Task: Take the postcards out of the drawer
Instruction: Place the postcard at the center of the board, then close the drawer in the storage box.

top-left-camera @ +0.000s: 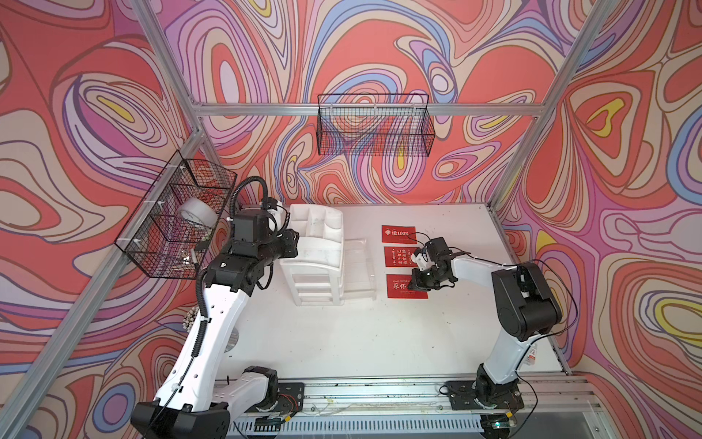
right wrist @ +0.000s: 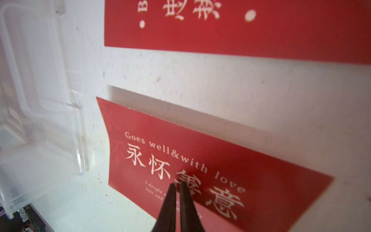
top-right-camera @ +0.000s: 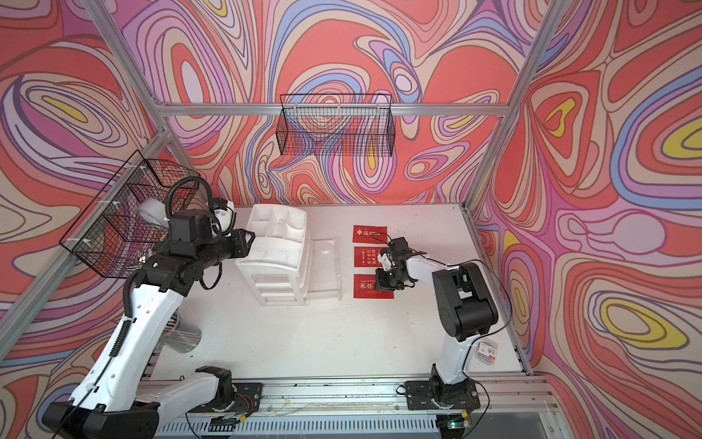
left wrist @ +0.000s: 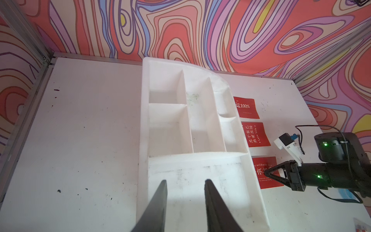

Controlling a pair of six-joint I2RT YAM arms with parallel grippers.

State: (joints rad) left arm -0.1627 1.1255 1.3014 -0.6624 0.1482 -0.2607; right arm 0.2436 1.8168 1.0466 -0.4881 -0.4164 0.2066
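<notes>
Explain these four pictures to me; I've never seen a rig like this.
These are two robot arms mounted at the near edge of a white table. Two pictures look down from overhead, nearly the same view; two come from cameras on the arms' wrists. On the table stands a white organizer with one clear drawer pulled out. Three red postcards lie in a row beside it. The left end effector is open, holding nothing, close to the organizer's top. The right end effector is shut, tips over the nearest postcard; whether it touches is unclear.
</notes>
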